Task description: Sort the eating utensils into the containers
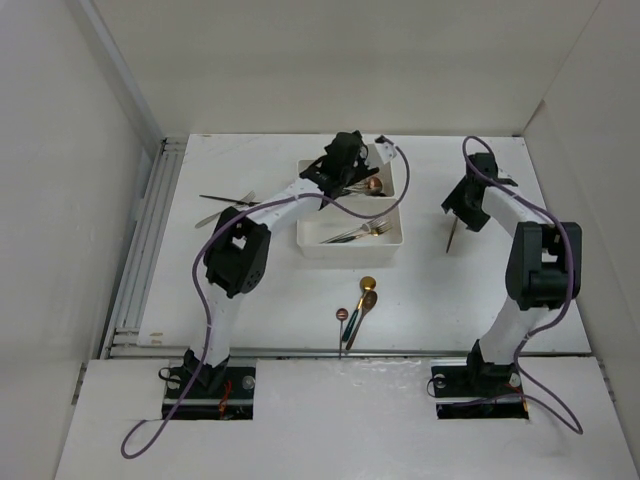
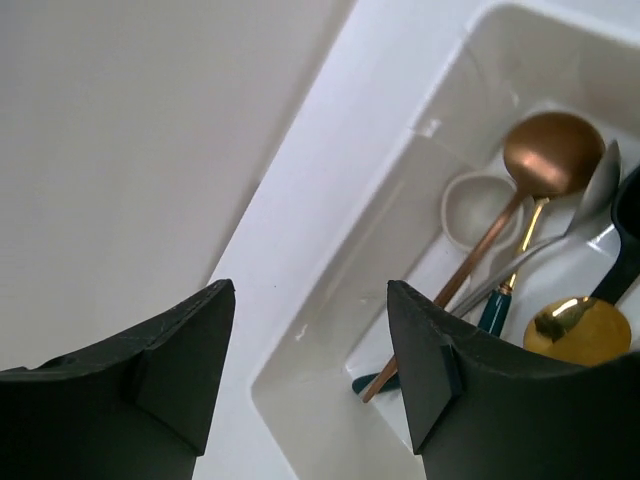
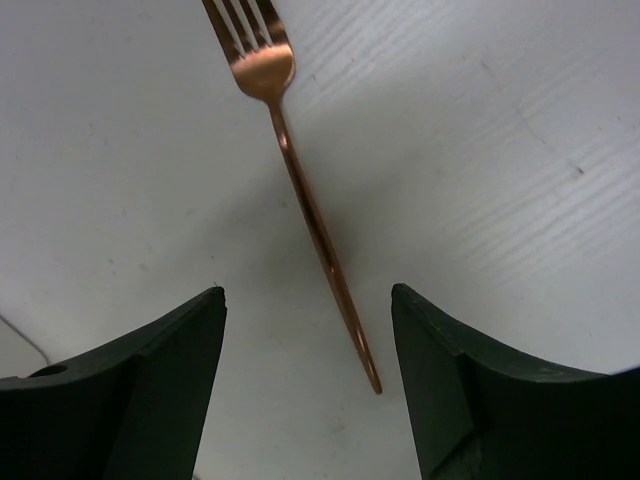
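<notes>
The left tool (image 2: 310, 300) has its two dark fingers spread wide and holds nothing. It hangs over the back rim of the far container (image 2: 400, 235), a white shallow bin. Inside that bin lie several spoons side by side: a copper spoon (image 2: 553, 152), a pale spoon (image 2: 475, 208), a silver spoon (image 2: 592, 195) and a gold spoon (image 2: 578, 330) with a dark green handle.

From the overhead view, the left tool (image 1: 345, 160) sits above this far container (image 1: 392, 185). The near container (image 1: 350, 250) touches its front side and holds a few forks (image 1: 362, 232), silver and gold.

The right tool (image 3: 308, 300) is also spread wide and empty. A copper fork (image 3: 300, 190) lies flat on the white counter (image 3: 500, 150) below the gap between the fingers, tines pointing away from the wrist camera. From overhead, the right tool (image 1: 462, 205) hovers to the right of the containers, with this fork (image 1: 452, 238) just in front of it.

Three more utensils (image 1: 360, 305) lie together on the counter in front of the near container, a gold spoon and a copper one among them. Two utensils, a black one (image 1: 225, 199) and a silver one (image 1: 215, 213), lie to the left of the containers.
</notes>
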You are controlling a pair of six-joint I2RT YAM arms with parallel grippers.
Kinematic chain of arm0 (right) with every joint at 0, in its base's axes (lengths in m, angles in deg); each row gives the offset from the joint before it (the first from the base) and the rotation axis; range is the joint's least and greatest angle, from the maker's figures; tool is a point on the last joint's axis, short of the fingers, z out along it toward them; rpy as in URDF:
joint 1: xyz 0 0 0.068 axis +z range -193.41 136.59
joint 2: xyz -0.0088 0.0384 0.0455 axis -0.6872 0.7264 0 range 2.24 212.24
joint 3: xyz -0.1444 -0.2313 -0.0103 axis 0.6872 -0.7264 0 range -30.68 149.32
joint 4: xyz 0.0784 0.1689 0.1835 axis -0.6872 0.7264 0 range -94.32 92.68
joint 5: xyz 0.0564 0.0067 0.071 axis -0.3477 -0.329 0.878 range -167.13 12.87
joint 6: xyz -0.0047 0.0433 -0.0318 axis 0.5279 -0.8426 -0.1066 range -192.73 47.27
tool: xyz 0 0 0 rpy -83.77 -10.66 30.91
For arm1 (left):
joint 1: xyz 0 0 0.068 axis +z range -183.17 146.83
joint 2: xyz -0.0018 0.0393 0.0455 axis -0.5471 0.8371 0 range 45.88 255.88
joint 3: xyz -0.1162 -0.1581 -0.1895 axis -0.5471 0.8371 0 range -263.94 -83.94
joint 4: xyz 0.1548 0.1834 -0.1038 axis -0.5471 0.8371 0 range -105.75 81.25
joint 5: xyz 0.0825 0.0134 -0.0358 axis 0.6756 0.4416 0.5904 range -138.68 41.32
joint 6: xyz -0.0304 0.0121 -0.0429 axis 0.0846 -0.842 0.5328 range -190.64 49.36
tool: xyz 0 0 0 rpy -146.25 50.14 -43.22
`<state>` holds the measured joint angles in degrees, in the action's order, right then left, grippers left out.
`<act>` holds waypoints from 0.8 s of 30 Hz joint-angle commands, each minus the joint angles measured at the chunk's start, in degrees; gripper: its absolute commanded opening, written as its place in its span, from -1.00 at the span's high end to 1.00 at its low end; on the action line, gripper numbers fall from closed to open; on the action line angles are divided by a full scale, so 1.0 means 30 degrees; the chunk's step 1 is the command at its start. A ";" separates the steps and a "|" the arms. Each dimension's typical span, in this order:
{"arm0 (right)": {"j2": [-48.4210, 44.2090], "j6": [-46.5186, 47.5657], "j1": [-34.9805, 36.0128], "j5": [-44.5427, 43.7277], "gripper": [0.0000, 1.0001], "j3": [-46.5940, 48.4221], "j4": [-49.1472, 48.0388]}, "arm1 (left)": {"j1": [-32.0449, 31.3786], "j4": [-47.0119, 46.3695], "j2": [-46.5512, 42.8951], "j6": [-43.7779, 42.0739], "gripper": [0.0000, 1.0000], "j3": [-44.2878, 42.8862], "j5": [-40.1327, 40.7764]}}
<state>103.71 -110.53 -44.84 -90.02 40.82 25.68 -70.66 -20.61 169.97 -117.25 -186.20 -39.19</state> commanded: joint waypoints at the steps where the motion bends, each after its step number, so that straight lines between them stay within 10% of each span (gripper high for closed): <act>1: 0.1036 0.1173 -0.0021 0.0047 -0.44 0.2118 0.0254 | 0.0660 0.1559 -0.2072 0.3490 -0.19 -0.2210 -0.0175; 16: 0.5903 0.1526 -0.0197 -0.0337 -0.18 0.6108 0.3182 | 0.7426 0.7480 -0.7113 1.2751 -0.29 -0.0577 -0.2668; 24: 0.5700 0.2083 -0.0197 0.0691 1.00 0.4966 0.2569 | 1.0680 0.7861 -0.9311 1.4013 -0.24 0.3199 -0.2492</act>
<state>121.22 -104.96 -45.15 -89.84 57.59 32.65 -39.63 1.72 145.45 -78.32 -179.97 -45.68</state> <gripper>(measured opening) 0.037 0.624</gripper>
